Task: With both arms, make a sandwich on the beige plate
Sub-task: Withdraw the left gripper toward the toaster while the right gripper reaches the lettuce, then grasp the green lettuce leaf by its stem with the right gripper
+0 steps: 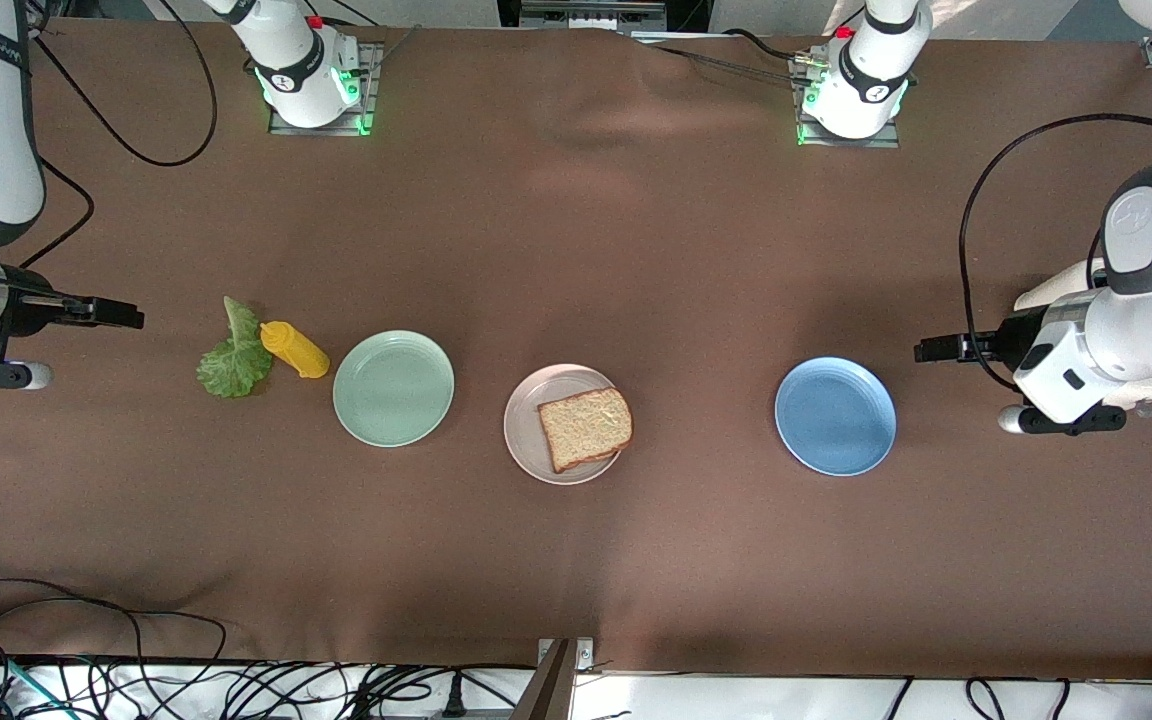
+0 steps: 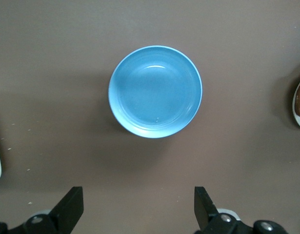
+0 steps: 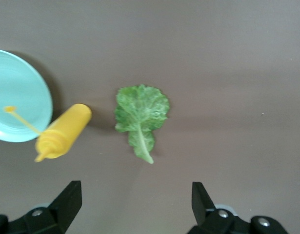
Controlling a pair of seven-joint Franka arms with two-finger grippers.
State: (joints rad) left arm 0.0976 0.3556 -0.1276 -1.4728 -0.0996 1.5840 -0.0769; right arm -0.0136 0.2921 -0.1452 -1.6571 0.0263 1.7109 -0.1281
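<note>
1. I see the beige plate (image 1: 526,440) in the middle of the table with one bread slice (image 1: 586,427) lying on it, shifted toward the left arm's end so its corner hangs over the rim; that is the only part of the sandwich I judge to be in place
2. The lettuce leaf (image 1: 234,358) lies flat on the brown tablecloth (image 1: 576,560) toward the right arm's end, not on any plate, so I count the lettuce step as not yet done
3. I can find no second bread slice in any view, so I cannot say where the top slice will come from
4. A yellow squeeze bottle (image 1: 294,349) stands upright just beside the leaf, between it and the green plate (image 1: 394,388), its nozzle pointing up; the green plate holds nothing
5. The blue plate (image 1: 835,416) sits toward the left arm's end, also bare
6. My right gripper (image 3: 135,204) hangs over the cloth near the leaf, fingers spread wide and holding nothing; I judge it best placed to fetch the lettuce
7. My left gripper (image 2: 139,207) hangs over the cloth near the blue plate, fingers likewise wide apart and empty
8. Overall I judge the job barely begun: base slice down, lettuce and top slice left
</note>
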